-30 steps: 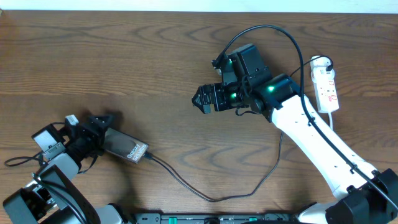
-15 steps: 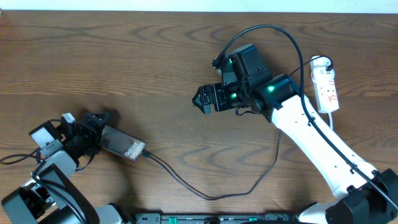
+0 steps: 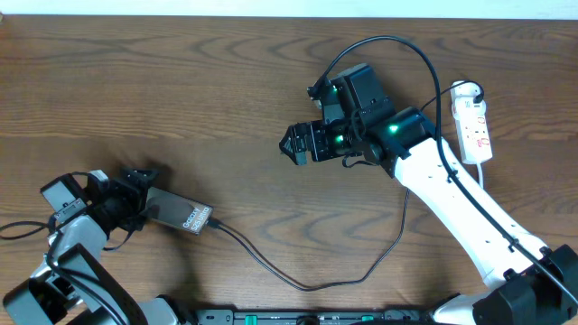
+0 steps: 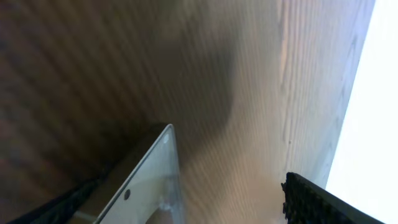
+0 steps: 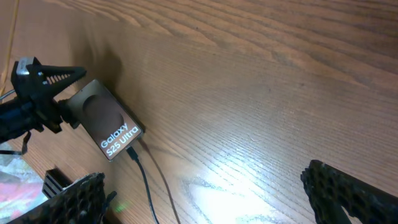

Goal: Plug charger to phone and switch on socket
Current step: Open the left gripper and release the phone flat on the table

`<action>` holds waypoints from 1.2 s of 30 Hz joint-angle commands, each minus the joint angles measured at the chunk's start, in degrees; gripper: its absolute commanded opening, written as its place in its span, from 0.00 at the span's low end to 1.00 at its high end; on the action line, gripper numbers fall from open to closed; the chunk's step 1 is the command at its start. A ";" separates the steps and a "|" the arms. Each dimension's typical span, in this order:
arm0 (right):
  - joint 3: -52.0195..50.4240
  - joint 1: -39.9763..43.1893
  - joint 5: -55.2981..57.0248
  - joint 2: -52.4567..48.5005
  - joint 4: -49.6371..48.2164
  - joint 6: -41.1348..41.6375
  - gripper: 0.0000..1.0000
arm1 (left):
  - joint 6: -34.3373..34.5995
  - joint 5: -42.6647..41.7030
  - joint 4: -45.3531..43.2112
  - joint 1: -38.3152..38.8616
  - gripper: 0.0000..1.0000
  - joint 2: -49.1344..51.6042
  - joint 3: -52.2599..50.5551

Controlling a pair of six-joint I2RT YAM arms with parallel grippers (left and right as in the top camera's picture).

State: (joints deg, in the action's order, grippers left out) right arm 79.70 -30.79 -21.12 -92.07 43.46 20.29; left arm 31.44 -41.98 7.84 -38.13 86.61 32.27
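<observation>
Phone (image 3: 179,210) at 8 o'clock, flat, glossy, likely slippery; left gripper (image 3: 137,191) open at its far end. Charger (image 3: 307,284) looks plugged in, limp. Right gripper (image 3: 293,143) centre, jaws apart, empty. Socket (image 3: 473,125) at 2 o'clock; press rigid switch

At the left of the frame, the left pincer (image 5: 59,93) is open at the phone (image 5: 106,127), lettered "Galaxy S25 Ultra". The charger (image 5: 144,180) cable leaves its lower end across the table (image 5: 261,93).
</observation>
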 commanded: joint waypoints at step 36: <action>0.52 -0.44 0.24 0.79 0.04 -1.07 0.99 | -0.81 26.05 17.92 -0.15 0.87 3.08 -3.43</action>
State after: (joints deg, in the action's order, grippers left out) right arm 79.70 -30.79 -21.12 -92.07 43.48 20.29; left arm 31.20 -31.70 21.85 -37.82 84.58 35.00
